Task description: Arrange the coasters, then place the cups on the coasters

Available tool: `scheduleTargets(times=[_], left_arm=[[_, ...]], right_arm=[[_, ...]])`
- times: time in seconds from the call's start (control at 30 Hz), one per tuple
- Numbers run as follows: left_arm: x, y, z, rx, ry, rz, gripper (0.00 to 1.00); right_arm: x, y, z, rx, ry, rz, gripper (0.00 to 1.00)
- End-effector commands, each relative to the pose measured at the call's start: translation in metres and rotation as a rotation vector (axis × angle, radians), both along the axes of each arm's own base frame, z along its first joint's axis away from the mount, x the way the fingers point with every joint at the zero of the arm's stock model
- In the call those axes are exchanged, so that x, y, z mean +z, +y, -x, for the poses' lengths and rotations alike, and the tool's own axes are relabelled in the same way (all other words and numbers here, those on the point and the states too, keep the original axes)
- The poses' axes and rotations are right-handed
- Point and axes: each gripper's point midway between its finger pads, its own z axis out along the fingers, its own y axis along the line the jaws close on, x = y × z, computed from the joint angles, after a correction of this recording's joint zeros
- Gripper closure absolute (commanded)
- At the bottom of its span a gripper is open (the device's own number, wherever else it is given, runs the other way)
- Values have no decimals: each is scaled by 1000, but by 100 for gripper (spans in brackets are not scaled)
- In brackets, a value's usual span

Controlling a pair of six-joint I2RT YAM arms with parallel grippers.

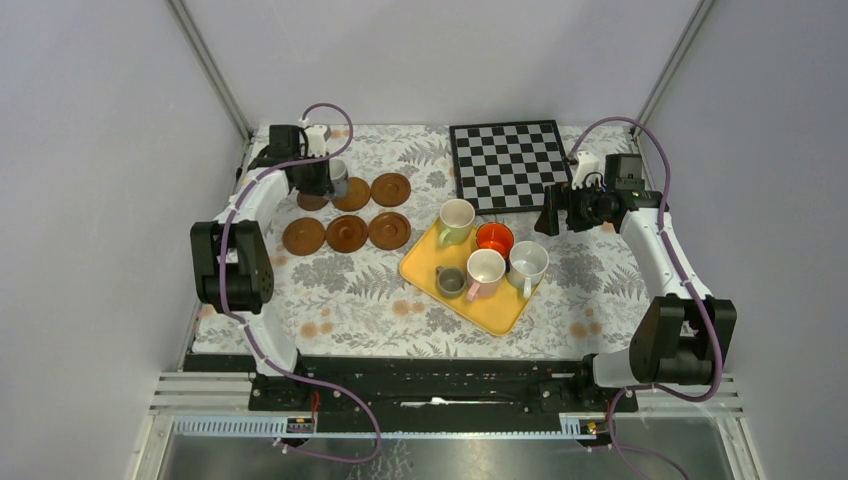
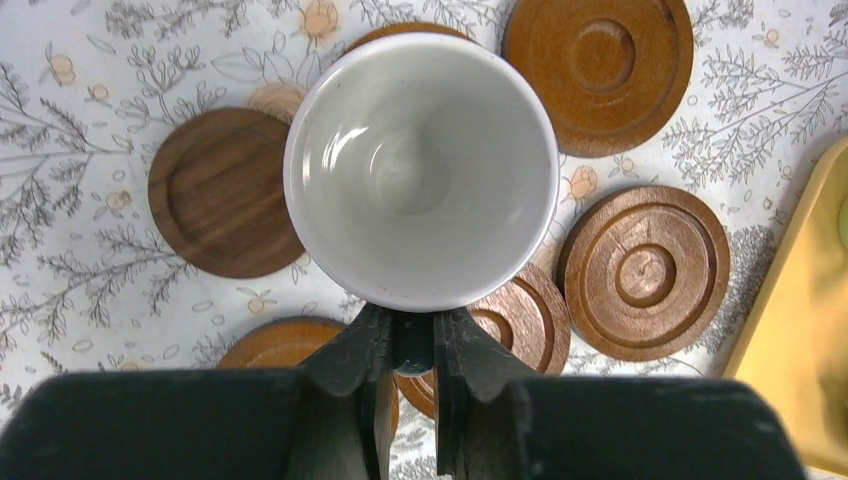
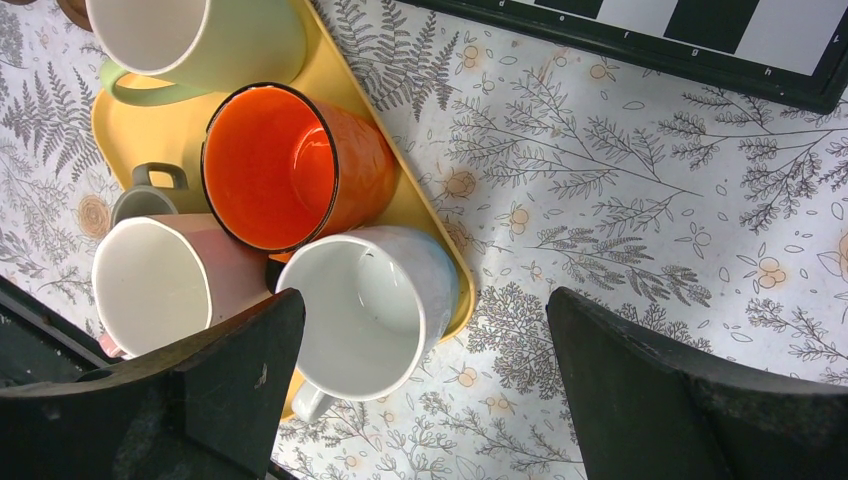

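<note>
Placing first cup (image 2: 420, 170) on coasters (image 1: 347, 233), laid two rows of three. Pinching its handle in clenched left gripper (image 2: 410, 340) over a far-row coaster; touching or not, cannot tell. Holding right gripper (image 1: 552, 212) spread wide beside tray (image 1: 495, 315). Next, probably: lowering centred within rim, then releasing.

We see two arms built of white links and chunky black joint housings: the left arm (image 1: 235, 265) at frame left, the right arm (image 1: 685, 335) at frame right. A purple cable (image 1: 328, 105) trails along each. The left gripper (image 2: 412, 325) has matte black, slightly scuffed fingers (image 2: 350, 365).
</note>
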Motion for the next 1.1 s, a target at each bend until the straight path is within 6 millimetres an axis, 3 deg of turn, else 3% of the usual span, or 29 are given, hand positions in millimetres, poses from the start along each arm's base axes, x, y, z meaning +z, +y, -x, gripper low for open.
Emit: scheduleTargets(times=[0.0,0.2,0.77,1.07], left_arm=[[32,-5,-34,-46,-206,20,100],[22,1,-43,-24,-211,-4,100],[-9,-4,-41,-40,-154,3,100],[-10,-11,-41,-57,-154,8,100]], right_arm=[[7,3,2,24,-27,-14,2],[6,3,2,25,-23,-13,2],[3,2,2,26,-12,-12,2],[2,2,1,28,-11,-9,2]])
